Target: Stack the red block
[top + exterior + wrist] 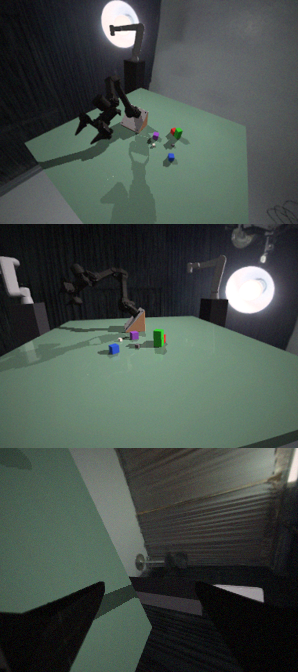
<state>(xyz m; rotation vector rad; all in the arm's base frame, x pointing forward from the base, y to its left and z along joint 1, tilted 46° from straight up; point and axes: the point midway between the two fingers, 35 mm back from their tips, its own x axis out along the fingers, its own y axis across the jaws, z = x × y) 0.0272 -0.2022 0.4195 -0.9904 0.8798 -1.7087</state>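
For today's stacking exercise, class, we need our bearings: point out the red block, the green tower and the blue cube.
red block [172, 131], top view, its top face.
green tower [158, 337], exterior view, its front face.
blue cube [114, 348], exterior view, its front face.

Top view looks down from high; exterior faces low across the same table; wrist views its edge closely.

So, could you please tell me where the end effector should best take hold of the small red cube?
The small red cube sits against the taller green block tower. Come from above, pinching the two faces that run perpendicular to the tower, so neither finger wedges between them.
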